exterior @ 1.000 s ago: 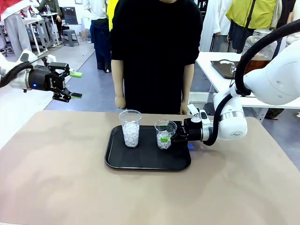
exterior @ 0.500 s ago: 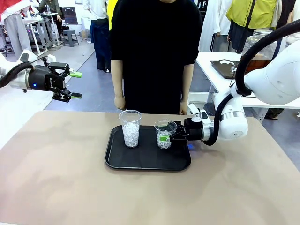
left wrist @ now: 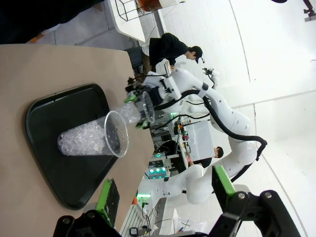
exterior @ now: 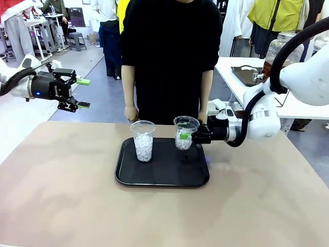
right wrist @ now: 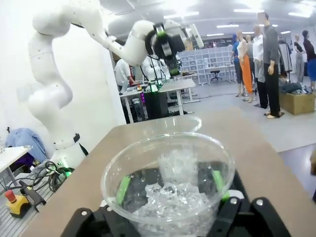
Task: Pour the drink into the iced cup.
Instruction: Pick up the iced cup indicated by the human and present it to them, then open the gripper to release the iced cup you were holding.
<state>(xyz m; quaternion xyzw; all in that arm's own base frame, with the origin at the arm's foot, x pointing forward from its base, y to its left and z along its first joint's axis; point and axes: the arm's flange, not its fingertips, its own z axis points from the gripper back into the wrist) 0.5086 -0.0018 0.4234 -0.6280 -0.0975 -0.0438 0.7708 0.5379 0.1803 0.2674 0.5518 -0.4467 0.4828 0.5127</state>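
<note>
Tan worktop (exterior: 61, 200) carries a black tray (exterior: 157, 177) holding a tall iced cup (exterior: 143, 141). Right fingers (exterior: 182, 137) grip a shorter iced cup (exterior: 186, 127) above it. Left fingers (exterior: 83, 81) hover spread and empty. Amber drink (exterior: 268, 68) sits in a jar (exterior: 286, 43) on a far side table (exterior: 231, 69).

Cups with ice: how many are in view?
2. The taller cup stands on the tray; the right gripper holds the shorter cup above it.

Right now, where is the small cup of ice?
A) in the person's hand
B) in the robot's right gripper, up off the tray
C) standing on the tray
B: the right gripper is shut on the small cup and holds it just above the tray.
</note>
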